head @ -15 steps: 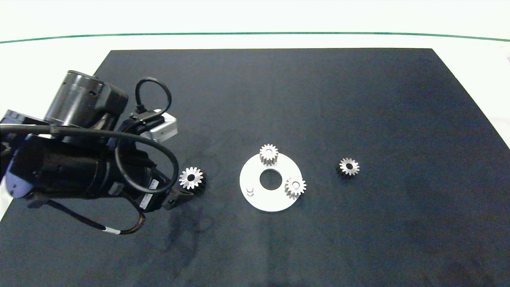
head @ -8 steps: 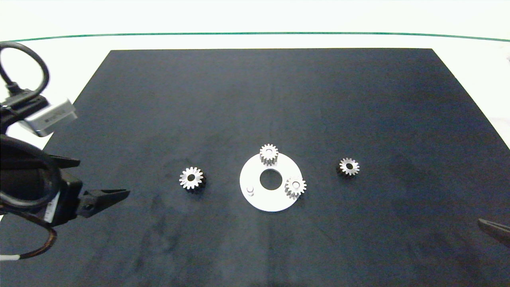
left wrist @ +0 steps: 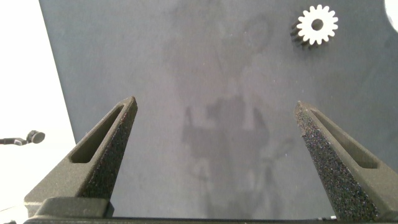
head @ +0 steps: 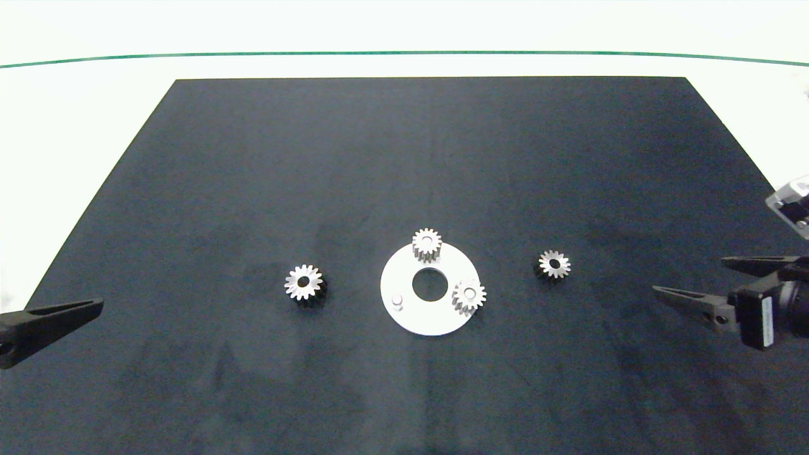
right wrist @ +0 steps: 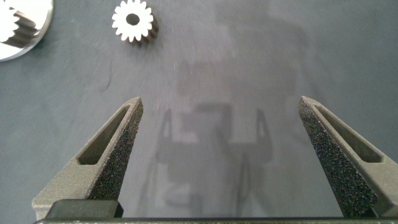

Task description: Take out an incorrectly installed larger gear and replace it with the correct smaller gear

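The larger gear (head: 304,283), with star-like teeth, lies on the dark mat left of the white disc (head: 420,319); it also shows in the left wrist view (left wrist: 317,26). The smaller gear (head: 554,263) lies on the mat right of the disc, also seen in the right wrist view (right wrist: 133,20). Two gears sit on the disc, one at its far edge (head: 426,242) and one at its right (head: 469,294), and a bare peg (head: 397,301) stands at its left. My left gripper (left wrist: 215,102) is open and empty at the mat's left edge. My right gripper (head: 689,274) is open and empty, right of the smaller gear.
The dark mat (head: 430,158) covers most of the white table. A green line (head: 404,53) runs across the far side. One left finger (head: 57,319) pokes in at the lower left edge of the head view.
The left arm has pulled back to the left, away from the larger gear, which stays put on the mat. The right gripper has come in from the right edge toward the smaller gear.
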`<state>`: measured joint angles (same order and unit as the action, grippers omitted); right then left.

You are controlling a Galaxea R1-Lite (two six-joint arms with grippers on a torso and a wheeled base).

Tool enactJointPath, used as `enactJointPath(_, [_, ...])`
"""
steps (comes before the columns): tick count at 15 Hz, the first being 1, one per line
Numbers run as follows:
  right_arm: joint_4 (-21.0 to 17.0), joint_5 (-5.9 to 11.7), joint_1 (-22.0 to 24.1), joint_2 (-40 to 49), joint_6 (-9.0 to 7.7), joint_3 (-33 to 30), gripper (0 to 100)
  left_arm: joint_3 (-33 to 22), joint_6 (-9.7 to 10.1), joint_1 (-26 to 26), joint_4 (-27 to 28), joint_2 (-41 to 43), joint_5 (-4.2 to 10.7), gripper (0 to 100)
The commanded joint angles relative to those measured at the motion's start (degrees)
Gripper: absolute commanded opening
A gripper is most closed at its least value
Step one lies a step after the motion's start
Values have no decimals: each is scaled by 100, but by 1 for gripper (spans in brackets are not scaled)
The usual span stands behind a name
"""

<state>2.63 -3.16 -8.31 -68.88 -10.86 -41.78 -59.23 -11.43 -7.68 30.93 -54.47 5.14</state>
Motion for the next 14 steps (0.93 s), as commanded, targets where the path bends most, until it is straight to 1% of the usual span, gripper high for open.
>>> enactJointPath(1, [185, -80, -91, -838, -162, -226, 100, 0, 1, 21, 63, 244, 13, 100])
enactJointPath(3, [185, -115, -91, -1040, -382, -393, 100, 8, 10, 30, 63, 288, 13, 100])
enactJointPath(4, [167, -168, -100, -1128, -452, -498, 100, 8, 10, 56, 63, 296, 22, 100])
enactJointPath(5, [159, -212, -118, -1154, -461, -551, 100, 8, 1, 65, 54, 296, 22, 100])
enactJointPath(6, [141, -308, -232, -1251, -461, -674, 100, 8, 10, 74, 54, 288, 22, 100])
enactJointPath(10, [141, -484, -557, -1585, -461, -858, 100, 61, 10, 100, 54, 288, 22, 100])
enactJointPath(14, [141, -484, -795, -1972, -496, -1087, 100, 87, 1, 100, 54, 296, 39, 100])
